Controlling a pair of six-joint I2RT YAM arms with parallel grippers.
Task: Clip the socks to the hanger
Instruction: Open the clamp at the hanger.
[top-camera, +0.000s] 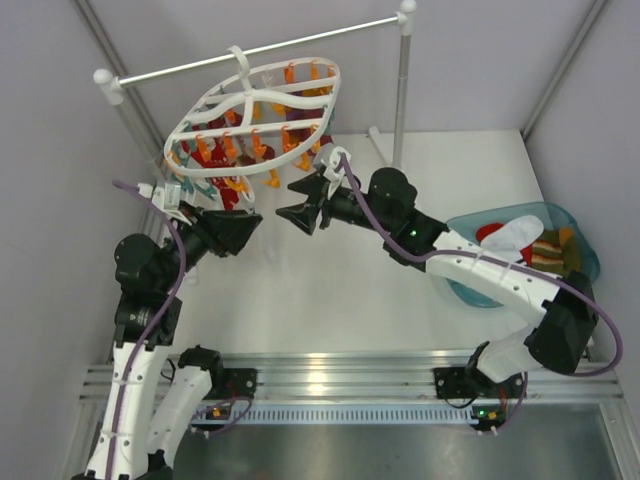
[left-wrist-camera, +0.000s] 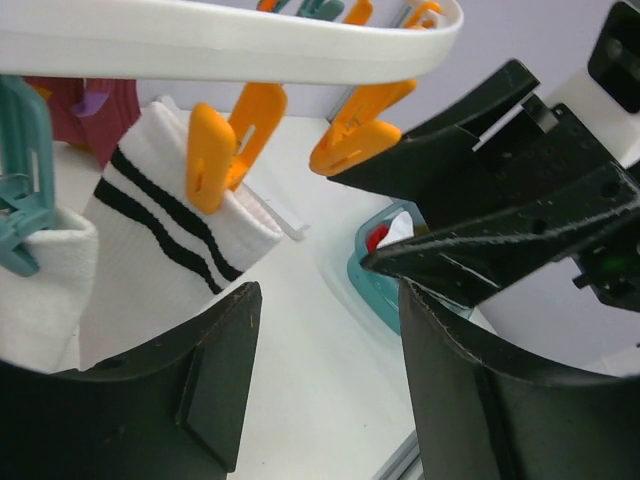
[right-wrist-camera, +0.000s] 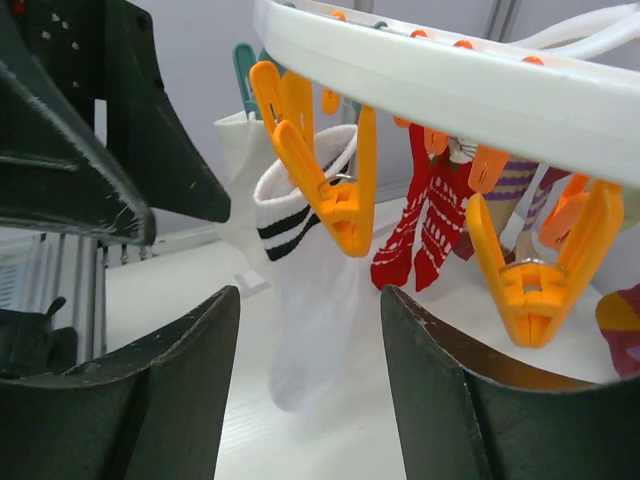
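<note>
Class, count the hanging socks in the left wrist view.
3: a striped sock on an orange clip, a plain white sock on the teal clip, a maroon sock behind. Others may be hidden.

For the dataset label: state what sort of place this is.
Likely a robot test bench staged for laundry: white plastic oval clip hanger on a white-and-metal rail stand, translucent blue plastic basin.

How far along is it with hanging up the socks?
Done: the hanger holds a black-striped white sock on an orange clip, red patterned socks and others. In hand: nothing; the left tool and right tool are both open and empty near the striped sock. Left: more socks lie in the blue basin.
</note>
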